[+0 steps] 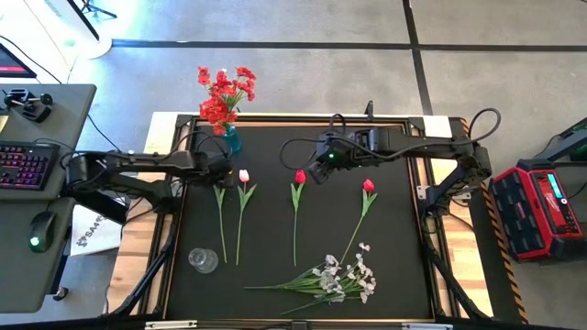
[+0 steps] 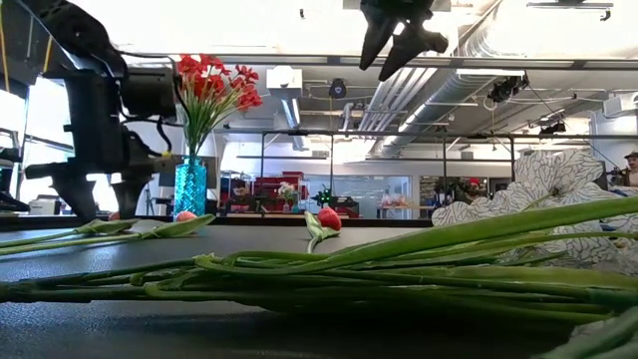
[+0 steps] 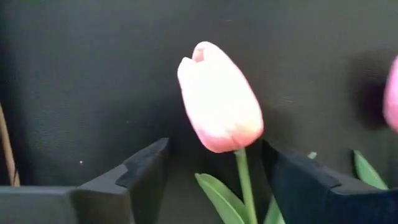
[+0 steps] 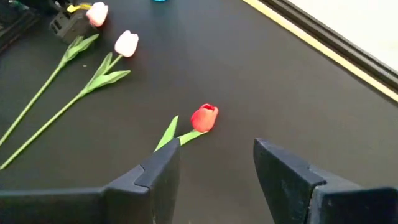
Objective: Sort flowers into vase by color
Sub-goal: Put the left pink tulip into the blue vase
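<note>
Several long-stemmed flowers lie flat on the black table: two pink tulips, two red tulips (image 1: 300,176) (image 1: 369,186) and white sprays (image 1: 341,279). A blue vase (image 1: 230,139) near the far edge holds red blooms (image 1: 225,90). My left gripper (image 3: 214,147) is low over the table and open. Its fingers stand on either side of the left pink tulip (image 3: 221,99), at the top of its stem, without touching it. The second pink tulip (image 1: 244,175) lies just to its right. My right gripper (image 4: 216,149) hangs open, high above the red tulip (image 4: 204,118).
A clear glass vase (image 1: 203,260) stands near the table's near left corner. The white sprays (image 2: 518,214) lie by the near edge and fill the low view's foreground. A raised frame (image 1: 417,121) rims the table. Bare black surface lies along the right side.
</note>
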`<action>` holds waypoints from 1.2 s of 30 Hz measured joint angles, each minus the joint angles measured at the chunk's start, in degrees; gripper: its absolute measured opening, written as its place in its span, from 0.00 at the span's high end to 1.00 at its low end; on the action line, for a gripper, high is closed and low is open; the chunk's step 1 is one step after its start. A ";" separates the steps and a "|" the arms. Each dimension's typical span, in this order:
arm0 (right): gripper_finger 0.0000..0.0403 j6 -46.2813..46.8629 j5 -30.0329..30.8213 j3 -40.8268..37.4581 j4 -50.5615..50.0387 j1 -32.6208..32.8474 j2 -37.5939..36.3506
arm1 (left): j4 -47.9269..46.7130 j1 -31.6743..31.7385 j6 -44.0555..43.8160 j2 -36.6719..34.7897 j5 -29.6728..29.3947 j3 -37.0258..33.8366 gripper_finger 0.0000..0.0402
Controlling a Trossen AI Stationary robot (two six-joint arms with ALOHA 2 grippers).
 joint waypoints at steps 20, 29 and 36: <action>0.53 -1.58 2.68 0.00 -1.70 -0.02 0.02 | 6.20 0.04 1.36 0.29 4.83 0.00 0.98; 0.53 -1.11 2.66 0.00 -2.36 2.10 0.02 | 6.12 -2.67 -0.08 -11.47 12.06 1.84 0.98; 0.53 1.32 3.14 0.00 -2.75 3.35 0.02 | 2.84 -4.53 1.16 -30.33 4.73 3.59 0.98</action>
